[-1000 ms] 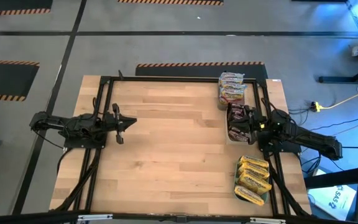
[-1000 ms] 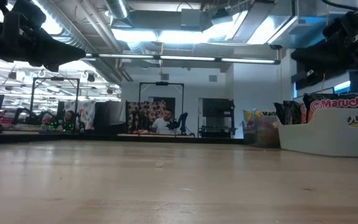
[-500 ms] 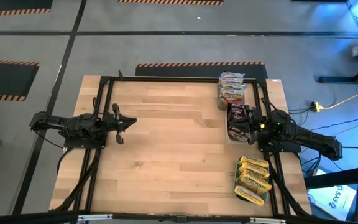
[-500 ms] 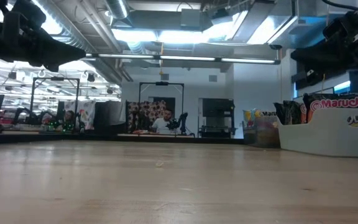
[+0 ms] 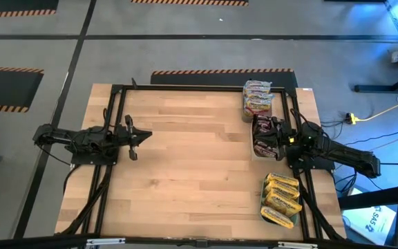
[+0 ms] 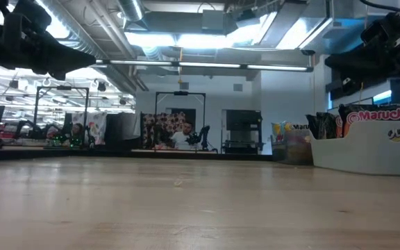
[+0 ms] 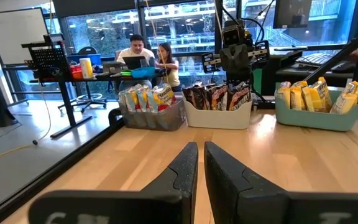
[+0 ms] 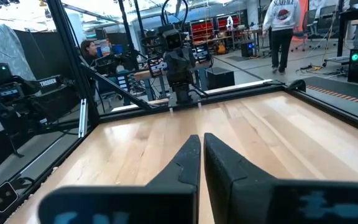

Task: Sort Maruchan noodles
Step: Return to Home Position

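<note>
The wooden table (image 5: 185, 159) is basically bare in the middle, no loose packets on it that I can see. The left arm (image 5: 81, 142) sits at the left edge pointing inward, and the right arm (image 5: 337, 155) comes in from the right edge, with its front end right over the bin row.

All the Maruchan noodles are lined up in three bins along the right side:
- silvery-pink packets (image 5: 257, 98) in the clear bin (image 7: 151, 118) at the far end
- dark brown-red packets (image 5: 263, 135) in the white bin (image 7: 219, 117) in the middle
- yellow packets (image 5: 282, 197) in the green bin (image 7: 316, 118) at the near end

So sorting looks done to me, and what's left is parking the arms.

The left gripper (image 5: 144, 136) has its fingers pinched down to a thin slit with nothing between them. Same for the right gripper (image 8: 201, 138): narrow slit, empty, facing across the table.

My take on doing the homing well: the left arm looks about parked, so leave it alone. The right one is the one to watch, since it hangs just above the dark packets, which stand upright and poke over the bin wall. I'd keep the fingers pinched, hold height or lift a bit first, then pull straight back so nothing snags a crinkly edge or nudges the white bin.
</note>
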